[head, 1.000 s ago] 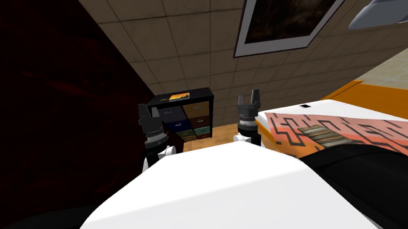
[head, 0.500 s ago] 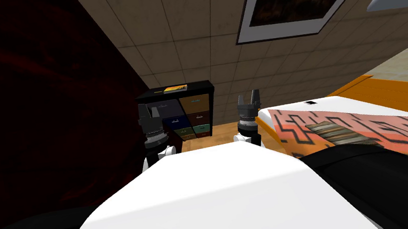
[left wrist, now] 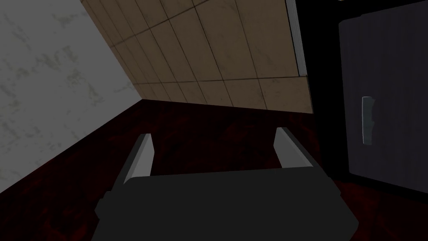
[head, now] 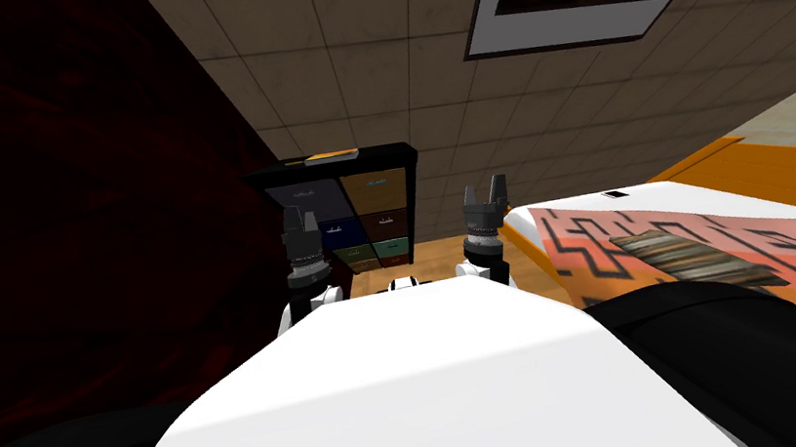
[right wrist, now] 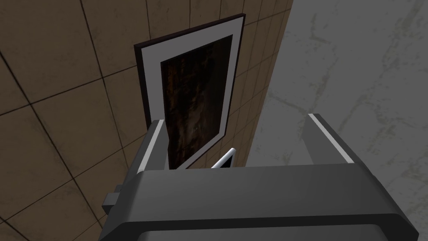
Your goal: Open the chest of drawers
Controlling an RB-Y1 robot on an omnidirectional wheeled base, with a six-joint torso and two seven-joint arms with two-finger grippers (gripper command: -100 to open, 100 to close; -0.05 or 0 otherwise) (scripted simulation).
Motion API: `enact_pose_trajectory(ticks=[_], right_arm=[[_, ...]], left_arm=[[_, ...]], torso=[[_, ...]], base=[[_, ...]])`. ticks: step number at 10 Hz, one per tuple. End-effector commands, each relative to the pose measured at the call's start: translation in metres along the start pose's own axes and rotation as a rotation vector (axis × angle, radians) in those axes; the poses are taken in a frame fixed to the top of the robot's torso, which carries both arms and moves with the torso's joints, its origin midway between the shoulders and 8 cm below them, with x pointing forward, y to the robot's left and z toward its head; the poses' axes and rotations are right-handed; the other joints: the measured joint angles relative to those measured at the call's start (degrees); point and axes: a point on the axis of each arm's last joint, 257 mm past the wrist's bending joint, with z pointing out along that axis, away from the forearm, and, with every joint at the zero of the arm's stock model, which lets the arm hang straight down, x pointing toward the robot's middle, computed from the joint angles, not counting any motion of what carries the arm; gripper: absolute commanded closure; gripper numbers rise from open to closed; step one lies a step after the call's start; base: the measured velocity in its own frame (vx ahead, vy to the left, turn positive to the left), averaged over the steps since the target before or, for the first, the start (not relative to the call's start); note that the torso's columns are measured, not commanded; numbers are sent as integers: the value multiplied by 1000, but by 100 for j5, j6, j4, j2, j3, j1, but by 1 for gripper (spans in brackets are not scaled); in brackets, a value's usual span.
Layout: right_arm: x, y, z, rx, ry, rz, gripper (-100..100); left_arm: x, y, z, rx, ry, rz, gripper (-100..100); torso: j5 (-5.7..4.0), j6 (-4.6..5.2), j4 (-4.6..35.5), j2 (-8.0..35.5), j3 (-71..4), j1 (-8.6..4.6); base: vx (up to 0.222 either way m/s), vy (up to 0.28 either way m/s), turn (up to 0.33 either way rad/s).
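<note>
Though near, chest of drawers (head: 378, 204) shut.

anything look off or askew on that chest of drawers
Nothing stands out. The chest of drawers stands square by the tiled wall, its drawer fronts look flush and shut, and a flat orange item lies on its top.

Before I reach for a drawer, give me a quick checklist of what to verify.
1. Left gripper open: ok.
2. Right gripper open: ok.
3. Chest ahead of me: ok.
4. Handle lined up with left gripper: not ok, it sits off to one side.
5. Chest within reach: cannot tell.
6. Right arm clear of bed: cannot tell.
</note>
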Motion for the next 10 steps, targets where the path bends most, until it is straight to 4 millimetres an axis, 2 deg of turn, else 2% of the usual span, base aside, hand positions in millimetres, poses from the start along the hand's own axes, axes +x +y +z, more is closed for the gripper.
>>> enact_pose_trajectory(ticks=[1,10], right_arm=[[0,0,0,0,0,0,0],[0,0,0,0,0,0,0]], left_arm=[[9,20,-6,-28,40,7,-100],[36,101,-41,-170,119,9,-100]], torso=[[1,0,5,5,-4,4],[2,-1,8,11,-3,7]], base=[[28,-36,-9],[31,-47,-10]])
